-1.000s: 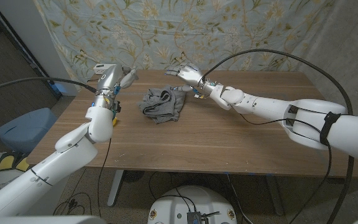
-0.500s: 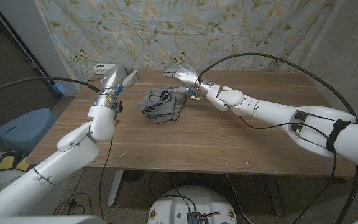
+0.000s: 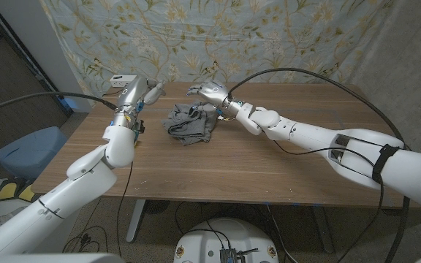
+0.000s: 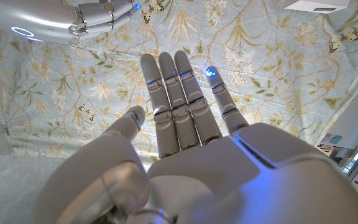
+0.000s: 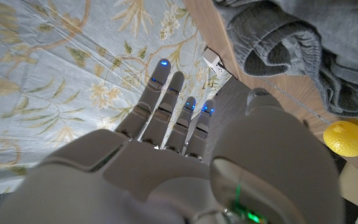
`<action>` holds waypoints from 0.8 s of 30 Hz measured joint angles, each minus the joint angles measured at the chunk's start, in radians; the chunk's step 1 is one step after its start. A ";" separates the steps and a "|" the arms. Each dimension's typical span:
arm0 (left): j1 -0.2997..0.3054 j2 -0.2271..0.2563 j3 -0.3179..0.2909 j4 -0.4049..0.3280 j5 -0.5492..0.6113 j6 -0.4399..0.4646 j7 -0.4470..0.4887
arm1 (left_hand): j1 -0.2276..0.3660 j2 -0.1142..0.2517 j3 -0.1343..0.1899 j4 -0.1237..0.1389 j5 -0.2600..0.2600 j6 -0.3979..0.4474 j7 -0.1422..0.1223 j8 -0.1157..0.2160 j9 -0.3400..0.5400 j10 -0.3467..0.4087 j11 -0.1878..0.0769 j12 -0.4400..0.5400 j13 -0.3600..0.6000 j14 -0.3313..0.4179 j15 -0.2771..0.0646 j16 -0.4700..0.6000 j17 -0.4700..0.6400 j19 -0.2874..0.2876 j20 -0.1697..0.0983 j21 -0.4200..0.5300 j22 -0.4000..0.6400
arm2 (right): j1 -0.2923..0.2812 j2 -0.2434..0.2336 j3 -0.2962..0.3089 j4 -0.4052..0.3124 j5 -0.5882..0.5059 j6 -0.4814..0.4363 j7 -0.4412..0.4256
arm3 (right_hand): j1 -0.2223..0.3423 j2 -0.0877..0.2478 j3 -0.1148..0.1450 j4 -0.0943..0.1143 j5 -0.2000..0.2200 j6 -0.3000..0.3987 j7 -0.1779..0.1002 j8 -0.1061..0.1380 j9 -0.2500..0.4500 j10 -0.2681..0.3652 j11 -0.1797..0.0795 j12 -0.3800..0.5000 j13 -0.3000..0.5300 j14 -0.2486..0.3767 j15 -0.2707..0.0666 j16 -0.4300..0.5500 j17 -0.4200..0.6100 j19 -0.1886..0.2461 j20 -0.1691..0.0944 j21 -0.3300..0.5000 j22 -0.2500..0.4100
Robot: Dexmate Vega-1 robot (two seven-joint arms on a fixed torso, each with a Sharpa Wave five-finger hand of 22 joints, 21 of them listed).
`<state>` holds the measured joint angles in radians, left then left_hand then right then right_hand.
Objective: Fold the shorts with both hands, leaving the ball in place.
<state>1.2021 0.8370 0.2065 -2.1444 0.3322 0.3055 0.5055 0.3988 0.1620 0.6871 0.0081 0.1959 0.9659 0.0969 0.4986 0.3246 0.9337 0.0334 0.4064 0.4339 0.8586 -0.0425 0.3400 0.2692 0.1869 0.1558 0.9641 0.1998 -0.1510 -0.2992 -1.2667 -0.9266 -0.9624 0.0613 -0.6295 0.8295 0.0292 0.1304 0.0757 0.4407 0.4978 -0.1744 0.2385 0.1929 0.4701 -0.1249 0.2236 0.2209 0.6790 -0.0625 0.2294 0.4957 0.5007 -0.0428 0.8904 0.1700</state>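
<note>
Shorts [image 3: 191, 123] bunched between both hands — apparently untouched by fingers [image 3: 198, 88].

shorts [image 3: 191, 123]: grey | ball [image 5: 346, 138]: yellow | table [image 3: 269, 157]: brown wood | backdrop cloth [image 3: 283, 36]: pale, seemingly leaf-patterned

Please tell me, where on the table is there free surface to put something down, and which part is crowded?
The table has bare wood along the whole near edge, in front of the shorts, and on its right half under the right arm. It is crowded at the far middle: the crumpled shorts lie there, with the right hand above them, the left hand beside them and the yellow ball close by.
</note>
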 measured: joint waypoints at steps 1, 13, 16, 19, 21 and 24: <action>0.002 0.000 -0.002 0.001 -0.003 -0.003 -0.001 | 0.000 0.000 0.000 0.000 0.000 0.000 0.000 0.000 -0.003 0.000 0.000 0.000 0.000 0.000 0.000 0.000 0.000 0.000 0.000 0.000 0.000 | 0.001 0.010 -0.004 0.017 0.003 0.002 -0.004 | 0.000 0.000 0.000 0.000 0.000 0.003 -0.003 0.000 -0.002 0.000 0.000 0.000 0.000 0.000 0.000 0.000 0.000 0.000 0.000 0.000 0.000; 0.018 0.003 -0.021 0.010 -0.030 -0.022 -0.015 | -0.008 0.000 -0.002 0.010 -0.004 -0.005 0.005 -0.008 -0.009 -0.006 0.006 -0.008 0.000 -0.008 0.008 0.000 0.003 -0.008 -0.001 0.000 0.000 | 0.047 0.143 -0.073 0.265 0.041 0.027 -0.070 | 0.058 0.009 0.027 -0.028 0.007 0.032 -0.007 0.000 -0.003 0.018 -0.004 0.000 -0.002 0.007 0.000 0.000 -0.004 0.005 -0.005 -0.008 0.000; 0.021 0.004 -0.025 0.011 -0.035 -0.025 -0.018 | -0.017 -0.001 -0.005 0.013 -0.008 -0.005 0.005 -0.008 -0.013 -0.006 0.006 -0.008 0.000 -0.008 0.008 0.000 0.003 -0.011 0.001 0.000 0.000 | 0.060 0.182 -0.098 0.340 0.054 0.032 -0.084 | 0.120 0.031 0.056 -0.065 0.007 0.102 -0.011 0.017 -0.003 0.071 -0.007 0.008 -0.003 0.045 -0.006 0.015 -0.005 0.011 -0.006 -0.015 0.004; 0.022 0.004 -0.027 0.013 -0.040 -0.026 -0.022 | -0.025 -0.001 -0.008 0.016 -0.008 -0.005 0.005 -0.008 -0.014 -0.011 0.011 -0.008 0.003 -0.009 0.009 0.000 0.003 -0.014 0.003 0.000 0.000 | 0.072 0.217 -0.126 0.411 0.077 0.034 -0.098 | 0.165 0.065 0.091 -0.100 0.004 0.245 -0.014 0.045 -0.007 0.190 -0.010 0.038 -0.001 0.121 -0.021 0.044 0.000 0.025 -0.007 -0.016 0.005; 0.022 0.005 -0.028 0.013 -0.043 -0.026 -0.025 | -0.031 -0.004 -0.011 0.019 -0.011 -0.006 0.005 -0.008 -0.014 -0.011 0.011 -0.008 0.005 -0.016 0.012 0.000 0.003 -0.014 0.003 0.000 0.000 | 0.078 0.233 -0.142 0.442 0.089 0.036 -0.103 | 0.185 0.085 0.106 -0.115 -0.015 0.365 -0.001 0.070 -0.008 0.270 -0.010 0.058 0.003 0.162 -0.037 0.064 0.013 0.032 -0.007 -0.016 0.005; 0.022 0.005 -0.028 0.014 -0.048 -0.024 -0.032 | -0.037 -0.003 -0.015 0.023 -0.011 -0.016 0.005 -0.008 -0.014 -0.011 0.011 -0.015 0.005 -0.020 0.012 -0.004 0.003 -0.016 0.006 0.000 -0.005 | 0.086 0.254 -0.161 0.481 0.116 0.043 -0.115 | 0.192 0.092 0.114 -0.123 -0.037 0.466 0.020 0.093 -0.007 0.334 -0.007 0.070 0.005 0.186 -0.050 0.074 0.021 0.041 -0.005 -0.016 0.005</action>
<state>1.2245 0.8420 0.1788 -2.1303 0.2843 0.2810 0.4734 0.3619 0.1594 0.6716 0.0313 0.1846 0.9496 0.1022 0.4908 0.3108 0.9230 0.0443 0.3910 0.4385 0.8387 -0.0301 0.3362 0.2719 0.1708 0.1614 0.9641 0.1951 -0.0654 -0.0453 -1.4281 -0.4455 -0.8460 0.1040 -0.7441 1.0217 0.1215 0.2446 -0.0472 0.4035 0.9634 -0.1541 0.3312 0.1857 0.8038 -0.1315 0.2933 0.2258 0.8648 -0.1123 0.3036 0.5172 0.5416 -0.0482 0.8748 0.1750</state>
